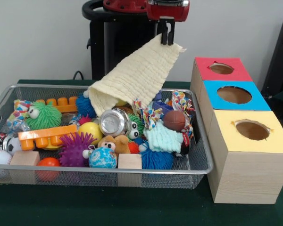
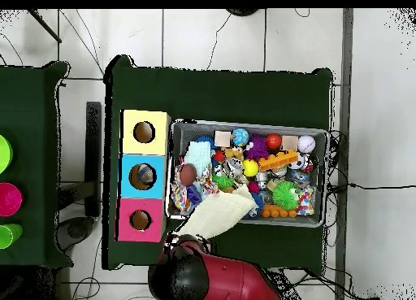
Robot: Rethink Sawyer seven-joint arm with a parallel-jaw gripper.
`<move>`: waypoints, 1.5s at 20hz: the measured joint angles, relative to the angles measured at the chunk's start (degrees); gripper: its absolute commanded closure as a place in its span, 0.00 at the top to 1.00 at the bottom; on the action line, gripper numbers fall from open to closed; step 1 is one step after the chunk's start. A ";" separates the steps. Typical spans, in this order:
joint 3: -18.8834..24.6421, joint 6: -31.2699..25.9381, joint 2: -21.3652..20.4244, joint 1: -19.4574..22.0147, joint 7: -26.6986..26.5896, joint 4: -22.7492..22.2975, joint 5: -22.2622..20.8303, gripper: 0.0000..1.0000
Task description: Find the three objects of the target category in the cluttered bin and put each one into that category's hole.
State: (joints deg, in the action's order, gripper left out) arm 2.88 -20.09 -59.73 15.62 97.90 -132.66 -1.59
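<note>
My gripper (image 1: 167,40) is shut on a corner of a pale yellow cloth (image 1: 134,75) and holds it up above the back right of the wire mesh bin (image 1: 200,155). The cloth hangs down to the left, with its lower edge still on the toys. In the overhead view the cloth (image 2: 218,214) lies over the bin's edge (image 2: 248,124) nearest the robot. Three wooden boxes stand beside the bin, each with a round hole: red top (image 1: 221,68), blue top (image 1: 234,94), yellow top (image 1: 252,129). A light blue-green cloth (image 1: 163,137) lies in the bin.
The bin holds many toys: a green fuzzy ball (image 1: 43,115), an orange brick (image 1: 46,135), a purple spiky ball (image 1: 75,148), a metal can (image 1: 113,122), a brown ball (image 1: 174,120), a globe ball (image 1: 103,157), wooden blocks (image 1: 129,161). A second table (image 2: 28,163) stands to one side.
</note>
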 measured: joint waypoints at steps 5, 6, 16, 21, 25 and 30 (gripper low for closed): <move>-0.68 -0.13 -0.94 -0.41 0.00 0.18 0.91 0.00; -0.97 -0.14 -1.22 -0.45 0.00 0.21 1.09 0.00; -4.42 -7.73 -4.80 -3.72 0.00 2.55 1.19 0.00; -5.48 -13.42 -6.99 -4.91 0.00 4.31 1.18 0.00; -6.52 -18.21 -8.94 -5.64 0.00 6.26 1.15 0.00; -7.12 -20.00 -9.90 -5.65 0.00 8.03 1.51 0.00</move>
State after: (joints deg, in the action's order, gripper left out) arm -4.24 -40.09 -69.63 9.96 97.90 -124.63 -0.08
